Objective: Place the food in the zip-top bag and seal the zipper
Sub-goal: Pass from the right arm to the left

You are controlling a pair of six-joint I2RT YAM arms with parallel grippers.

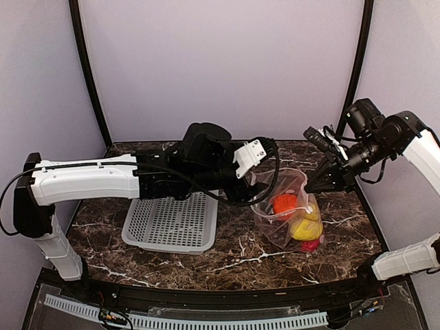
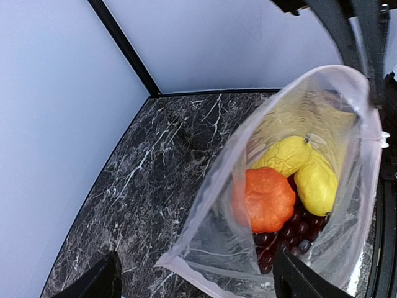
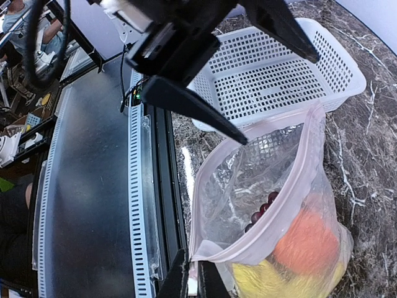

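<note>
Marble tabletop [image 1: 227, 258] | right claw [image 3: 193, 274] pinches zip-top bag [image 1: 275, 223] edge | left claw [image 2: 198, 280] spread

Food [image 1: 306, 227] in bag [image 1: 269, 221], basket [image 1: 172, 223] left — both on table [image 1: 227, 258]

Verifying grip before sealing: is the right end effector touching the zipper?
Touching. Right wrist view shows the right end effector pinching the zipper at the zip-top bag's mouth corner.

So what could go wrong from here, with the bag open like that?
The right gripper pinches only one end of the zipper; if it slips, the zip-top bag may slump and the orange piece and yellow fruits could roll out. The left gripper is open at the wide mouth, so the two sides might close misaligned and not seal.
</note>
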